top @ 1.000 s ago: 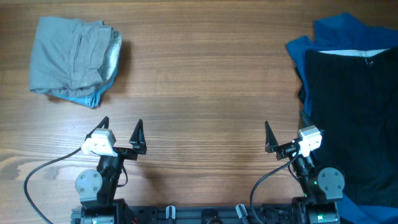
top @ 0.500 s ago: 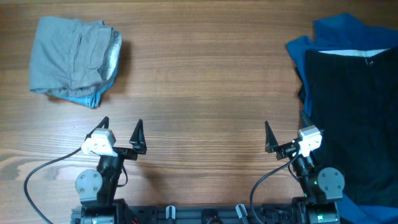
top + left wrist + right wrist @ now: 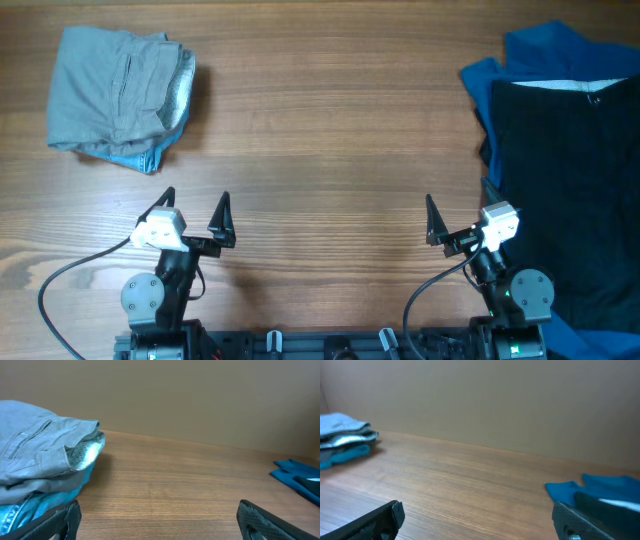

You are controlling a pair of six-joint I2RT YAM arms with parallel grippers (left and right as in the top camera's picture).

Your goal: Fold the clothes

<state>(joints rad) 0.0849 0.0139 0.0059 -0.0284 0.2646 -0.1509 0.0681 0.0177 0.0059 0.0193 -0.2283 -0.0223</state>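
Waiting at the bottom of the overhead frame, both arms sit raised and drawn back. The left arm (image 3: 160,265) is at lower left and the right arm (image 3: 498,255) at lower right, close against the edge of the dark cloth. The left jaws are spread wide with nothing between them. The right jaws are likewise parted and empty, and each wrist view shows only wood between the finger tips.

Up in the upper left lies a folded stack (image 3: 118,95), grey on top with light blue peeking out beneath, and that lot looks done. The unfolded work sits along the right edge of the frame: a black garment (image 3: 570,190) spread loose over a blue garment (image 3: 540,55), whose rumpled edges poke out above and to the left.

So the call is that this is a pause between pieces, with the next one not yet picked up. The next move likely asks the right jaws to reach onto the black garment, pinch a corner and drag it toward the middle, with the left taking a second corner. Lifting only the top layer, not the blue beneath, looks like the tricky bit.

The bench (image 3: 330,130) is warm wood-grain plank. Behind it in the wrist views is a plain beige wall (image 3: 175,395).
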